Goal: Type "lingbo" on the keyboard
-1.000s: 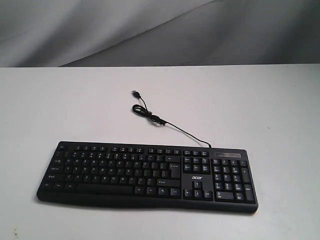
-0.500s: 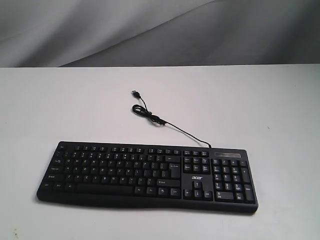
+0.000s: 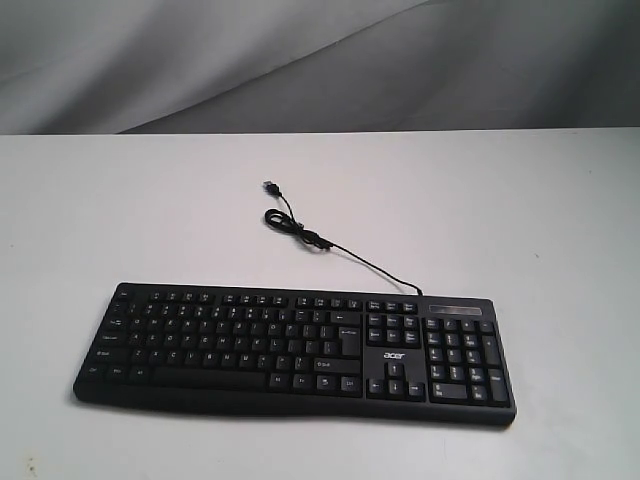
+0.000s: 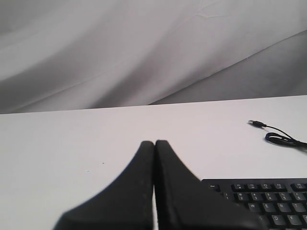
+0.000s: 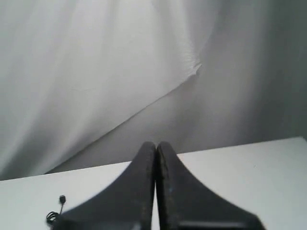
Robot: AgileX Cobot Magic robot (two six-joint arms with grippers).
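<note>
Kbd [image 3: 295,350]: wide, flat, low slab of matte black plastic w/ rounded corners and a gently curved front edge. Its keys are small squarish caps w/ white legends, too small to read. A white "acer" logo [image 3: 394,355] sits over the arrow keys, and there is a glossy strip above the num pad [image 3: 462,355]. The cable [image 3: 345,255] is thin, black and flexible; it leaves the kbd's back edge, twists into a small loop and ends in a USB plug [image 3: 271,187] lying loose. The table [image 3: 120,200] is smooth, plain white and matte, and the backdrop cloth [image 3: 300,60] behind it is grey w/ soft folds. The kbd lies flat on the table's near half, roughly centred side to side. Its long axis runs across the table, skewed slightly so the num-pad end on the right sits a bit nearer the table's front edge. The space-bar row faces the table's front, the function row faces its back, and the cable trails toward mid-table. The L gripper [image 4: 154,143] has black, tapered, matte fingers pressed flat together, clenched on nothing, above the table near its front left w/ the kbd's corner alongside. The R gripper [image 5: 156,143] is the same shape, also clamped tight and empty, over the table's right part. Neither shows in the exterior view.
</note>
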